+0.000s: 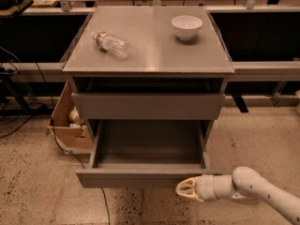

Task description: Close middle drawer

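Note:
The grey cabinet (150,60) has its middle drawer (136,177) pulled far out, and its inside is empty. The uppermost drawer (147,106) just under the tabletop stands out a little. The lowest drawer is hidden beneath the open one. My gripper (184,190) is low at the bottom right, pointing left. Its cream tips sit just in front of and slightly below the right part of the middle drawer's front. It looks shut and holds nothing.
A clear plastic bottle (110,43) lies on the tabletop at the left and a white bowl (186,26) stands at the back right. A cardboard box (65,121) and a black cable (60,149) lie on the floor left of the cabinet. Benches run behind.

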`<state>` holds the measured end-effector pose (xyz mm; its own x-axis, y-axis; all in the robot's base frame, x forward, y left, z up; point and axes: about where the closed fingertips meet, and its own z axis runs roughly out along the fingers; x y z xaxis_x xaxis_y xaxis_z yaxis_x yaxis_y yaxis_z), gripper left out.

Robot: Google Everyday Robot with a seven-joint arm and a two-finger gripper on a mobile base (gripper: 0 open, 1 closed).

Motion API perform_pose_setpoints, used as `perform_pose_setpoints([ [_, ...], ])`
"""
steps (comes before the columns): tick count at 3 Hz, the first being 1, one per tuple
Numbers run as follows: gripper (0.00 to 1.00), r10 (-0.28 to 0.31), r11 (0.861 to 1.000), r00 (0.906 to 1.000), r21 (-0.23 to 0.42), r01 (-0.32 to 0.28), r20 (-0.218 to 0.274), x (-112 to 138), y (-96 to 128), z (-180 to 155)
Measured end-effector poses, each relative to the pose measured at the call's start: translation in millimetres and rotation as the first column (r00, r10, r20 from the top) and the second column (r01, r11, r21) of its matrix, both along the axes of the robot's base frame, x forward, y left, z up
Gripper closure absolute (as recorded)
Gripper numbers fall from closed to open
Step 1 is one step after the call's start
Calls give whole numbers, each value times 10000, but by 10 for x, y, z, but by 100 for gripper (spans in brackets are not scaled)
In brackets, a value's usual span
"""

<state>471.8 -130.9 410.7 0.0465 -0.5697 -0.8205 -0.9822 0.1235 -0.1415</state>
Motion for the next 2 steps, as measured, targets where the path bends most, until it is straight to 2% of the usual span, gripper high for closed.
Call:
perform_pose_setpoints([
  [1,100,-414,9958,9957,853,343,824,122,-29,29],
  [2,100,-519,9874,9888,1552,299,1398,254,17,43],
])
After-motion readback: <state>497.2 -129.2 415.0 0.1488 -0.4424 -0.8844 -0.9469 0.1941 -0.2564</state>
